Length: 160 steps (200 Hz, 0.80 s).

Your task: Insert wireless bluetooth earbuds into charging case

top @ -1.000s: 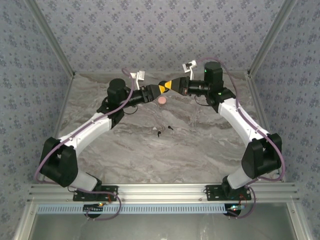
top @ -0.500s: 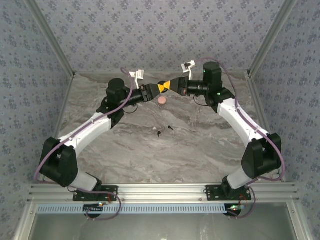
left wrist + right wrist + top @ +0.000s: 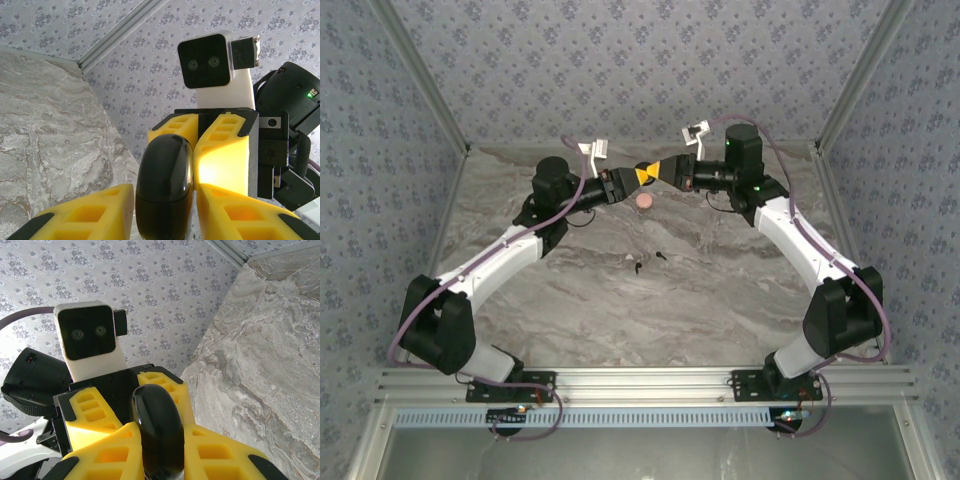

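Top view: the left gripper [image 3: 628, 181] and right gripper [image 3: 666, 172] meet above the far table, sharing the charging case [image 3: 643, 168], probably to open it. The earbuds [image 3: 638, 266] lie nearer, loose. Left wrist: narrow jaws hug the case. Right wrist: jaws clamp its other end.

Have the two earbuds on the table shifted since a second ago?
No. The earbuds lie where they did, just on the near side of the pink disc.

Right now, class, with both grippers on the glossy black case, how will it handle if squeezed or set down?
The case looks hard, so it likely won't give. Its glossy, rounded shell could slip between the yellow fingers. Set down, its curved sides may let it rock or roll.
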Each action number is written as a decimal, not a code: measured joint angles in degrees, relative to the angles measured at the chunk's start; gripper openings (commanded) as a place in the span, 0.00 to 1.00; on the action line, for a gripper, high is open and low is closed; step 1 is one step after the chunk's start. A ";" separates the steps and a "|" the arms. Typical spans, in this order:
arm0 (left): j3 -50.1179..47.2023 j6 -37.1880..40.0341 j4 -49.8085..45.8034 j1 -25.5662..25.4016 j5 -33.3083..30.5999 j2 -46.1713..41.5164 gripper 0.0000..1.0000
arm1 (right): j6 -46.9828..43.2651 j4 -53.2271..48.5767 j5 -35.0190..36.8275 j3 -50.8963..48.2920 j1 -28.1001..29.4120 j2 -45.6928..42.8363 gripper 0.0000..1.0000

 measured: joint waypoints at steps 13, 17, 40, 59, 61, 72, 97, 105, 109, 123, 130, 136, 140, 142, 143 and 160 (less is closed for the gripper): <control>0.00 0.02 0.02 0.00 0.02 0.00 0.35 | 0.00 0.00 0.07 0.00 0.07 0.00 0.20; 0.00 0.00 0.00 0.00 0.02 0.00 0.34 | -0.02 -0.02 0.13 0.00 0.11 0.00 0.20; 0.00 0.09 -0.07 0.00 0.02 -0.09 0.29 | -0.26 -0.22 0.57 0.00 0.26 0.00 0.20; 0.02 0.15 -0.52 0.00 -0.13 -0.22 0.22 | -0.83 -0.52 0.61 0.13 0.26 -0.04 0.24; 0.00 0.24 -0.55 0.00 -0.11 -0.24 0.22 | -0.92 -0.63 0.61 0.17 0.26 -0.04 0.24; 0.09 0.48 -1.53 -0.02 -0.20 -0.42 0.21 | -1.79 -1.70 0.74 0.50 0.35 -0.07 0.28; 1.38 3.65 -6.36 -0.37 -0.74 -0.70 0.21 | -5.68 -7.52 3.30 1.68 0.79 -0.72 0.44; 1.90 5.18 -7.96 -0.59 -1.51 -0.74 0.21 | -7.41 -10.19 4.24 2.23 0.90 -1.22 0.47; 2.12 5.79 -8.59 -0.61 -1.70 -0.74 0.21 | -8.48 -11.45 4.79 2.49 1.05 -1.49 0.48; 2.32 8.70 -10.49 -0.74 -3.02 -1.03 0.21 | -11.61 -16.24 6.91 3.30 1.27 -2.93 0.50; 2.32 10.29 -11.32 -0.83 -3.67 -1.25 0.22 | -13.07 -18.29 8.00 3.54 1.25 -3.85 0.51; 2.25 11.58 -11.54 -0.96 -4.26 -1.49 0.23 | -14.12 -19.78 8.85 3.67 1.16 -4.63 0.51; 2.10 12.59 -11.43 -0.96 -4.44 -1.66 0.24 | -14.84 -20.85 9.44 3.74 0.94 -5.27 0.51; 1.99 12.98 -11.39 -0.96 -4.57 -1.79 0.24 | -15.23 -21.33 9.66 3.76 0.87 -5.53 0.51; 1.95 13.11 -11.34 -0.96 -4.61 -1.86 0.24 | -15.34 -21.49 9.73 3.76 0.85 -5.64 0.52; 0.09 16.92 -9.66 -0.96 -4.90 -3.23 0.25 | -18.16 -25.05 11.41 3.87 -0.11 -8.11 0.52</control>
